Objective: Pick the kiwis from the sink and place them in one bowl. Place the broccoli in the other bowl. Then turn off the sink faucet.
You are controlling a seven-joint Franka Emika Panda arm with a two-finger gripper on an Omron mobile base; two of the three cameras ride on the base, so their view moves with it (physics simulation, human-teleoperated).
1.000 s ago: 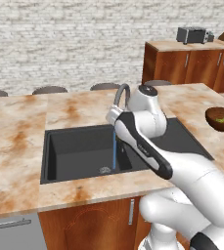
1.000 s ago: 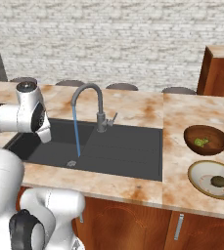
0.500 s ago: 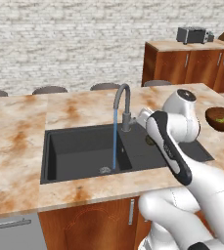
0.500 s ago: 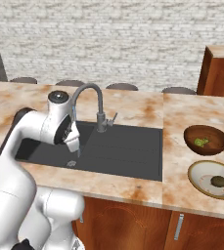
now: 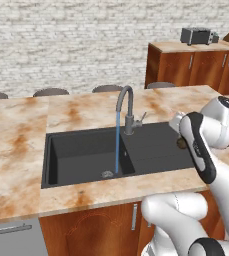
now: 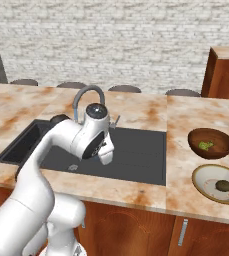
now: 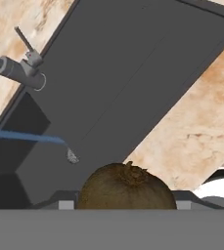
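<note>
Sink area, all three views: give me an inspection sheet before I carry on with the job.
Surface: marble-look counter around the dark sink; drainboard bare.
Job's things: one kiwi held between the fingers, above the drainboard; second kiwi in the cream bowl; broccoli in the wooden bowl; faucet on, blue stream falling to the drain.
Clutter: toaster-like appliance on the far cabinet.
Grippers: gripper shut on the kiwi.
Cables: nothing seen.
Surroundings: brick wall, wooden cabinets, stool tops behind the counter.
</note>
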